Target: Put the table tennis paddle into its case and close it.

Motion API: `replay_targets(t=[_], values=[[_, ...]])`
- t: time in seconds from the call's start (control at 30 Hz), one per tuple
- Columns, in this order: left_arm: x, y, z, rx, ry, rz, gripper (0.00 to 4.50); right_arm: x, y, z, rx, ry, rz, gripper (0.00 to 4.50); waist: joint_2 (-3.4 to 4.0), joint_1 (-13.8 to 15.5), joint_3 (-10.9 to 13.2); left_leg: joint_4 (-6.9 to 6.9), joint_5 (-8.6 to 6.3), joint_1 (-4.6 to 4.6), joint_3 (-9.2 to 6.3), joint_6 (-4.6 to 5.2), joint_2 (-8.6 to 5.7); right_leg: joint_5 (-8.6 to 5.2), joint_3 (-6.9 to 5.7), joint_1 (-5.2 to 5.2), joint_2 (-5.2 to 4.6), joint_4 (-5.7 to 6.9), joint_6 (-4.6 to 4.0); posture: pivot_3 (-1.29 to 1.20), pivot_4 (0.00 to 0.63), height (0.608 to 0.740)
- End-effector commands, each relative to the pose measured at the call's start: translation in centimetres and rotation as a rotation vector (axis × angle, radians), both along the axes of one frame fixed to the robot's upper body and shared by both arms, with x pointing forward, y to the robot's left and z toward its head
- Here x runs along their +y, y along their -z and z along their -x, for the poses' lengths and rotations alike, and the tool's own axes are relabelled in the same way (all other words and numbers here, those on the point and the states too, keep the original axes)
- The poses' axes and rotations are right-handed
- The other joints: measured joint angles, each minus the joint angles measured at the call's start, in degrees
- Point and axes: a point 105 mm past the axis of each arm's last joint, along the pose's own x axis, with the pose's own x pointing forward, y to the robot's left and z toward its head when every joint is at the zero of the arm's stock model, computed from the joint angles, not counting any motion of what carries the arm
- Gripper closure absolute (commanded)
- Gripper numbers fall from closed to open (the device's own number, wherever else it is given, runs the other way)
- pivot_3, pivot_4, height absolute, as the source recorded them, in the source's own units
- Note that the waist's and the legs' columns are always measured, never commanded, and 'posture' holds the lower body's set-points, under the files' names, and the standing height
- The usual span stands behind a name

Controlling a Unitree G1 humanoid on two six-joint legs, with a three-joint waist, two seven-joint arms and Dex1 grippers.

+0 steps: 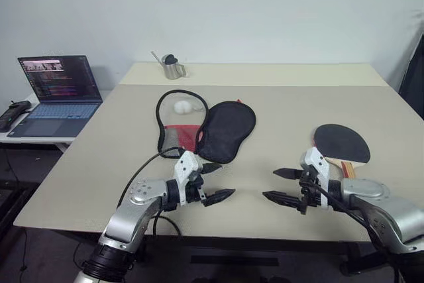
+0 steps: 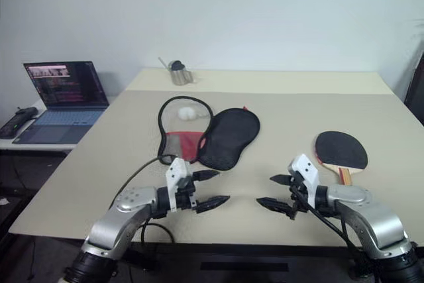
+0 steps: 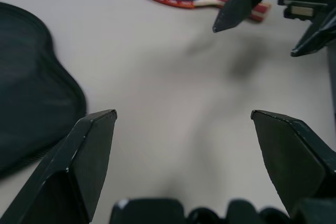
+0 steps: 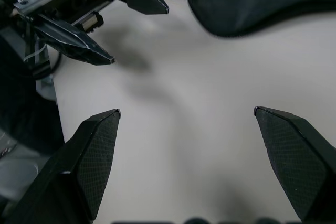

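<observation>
On the tabletop (image 1: 265, 104): table tennis paddle (image 1: 341, 144), black face up, lying to the right, apart from the case (image 1: 212, 130) (unzipped, flap folded open) at centre. My left claw (image 1: 218, 182) and right claw (image 1: 278, 185): both spread wide, empty, hovering near the front edge, tips facing each other.

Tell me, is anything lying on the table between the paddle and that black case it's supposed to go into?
Nothing visible does. Bare table lies between the table tennis paddle, on the robot's right, and the case, lying unzipped left of centre. Both open grippers, left gripper and right gripper, hover nearer the front edge.
</observation>
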Motion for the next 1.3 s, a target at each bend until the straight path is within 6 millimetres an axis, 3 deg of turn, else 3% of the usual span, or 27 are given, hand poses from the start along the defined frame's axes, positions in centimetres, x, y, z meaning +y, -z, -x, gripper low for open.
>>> replay_targets(t=[0.03, 0.43, 0.83, 1.03, 1.3], values=[[2.1, -3.0, -1.1, -0.084, -0.08, 0.053, 0.0, 0.6, -1.6, -0.8, -0.044, 0.003, -0.049, 0.03, -0.01, 0.0, 0.0, 0.0, 0.0, 0.0, -0.01, -0.01, 0.0, 0.0, -0.01, -0.01, 0.0, 0.0, 0.0, 0.0, 0.15, 0.74], [7.0, -4.2, -0.9, -0.079, -0.178, -0.008, 0.0, 3.0, -3.3, -5.3, -0.046, 0.152, -0.148, 0.03, -0.02, -0.2, 0.0, -0.02, 0.04, 0.0, -0.05, -0.15, -0.02, 0.01, 0.01, -0.06, -0.02, 0.04, -0.01, 0.0, 0.15, 0.74], [11.4, -7.7, -2.7, -0.119, -0.26, -0.019, 0.0, 8.3, -1.9, -10.6, 0.038, 0.328, -0.053, 0.03, -0.02, -1.6, 0.0, -0.03, 0.07, -0.02, -0.04, -0.22, -0.05, 0.02, 0.06, -0.18, -0.01, 0.12, -0.02, 0.0, 0.15, 0.74], [11.9, -8.3, -3.0, -0.134, -0.264, -0.036, 0.0, 9.7, -0.8, -12.4, 0.04, 0.402, -0.015, 0.03, -0.01, -2.1, 0.0, -0.07, 0.03, -0.1, 0.03, -0.29, -0.06, 0.03, 0.18, -0.43, -0.01, 0.18, -0.03, 0.0, 0.15, 0.74], [11.7, -8.3, -3.2, -0.143, -0.26, -0.049, 0.0, 11.2, 0.1, -13.2, 0.07, 0.404, 0.008, 0.03, -0.02, -3.0, 0.0, -0.06, 0.03, -0.19, 0.08, -0.31, -0.05, 0.04, 0.27, -0.61, -0.01, 0.29, -0.05, 0.0, 0.15, 0.74]])
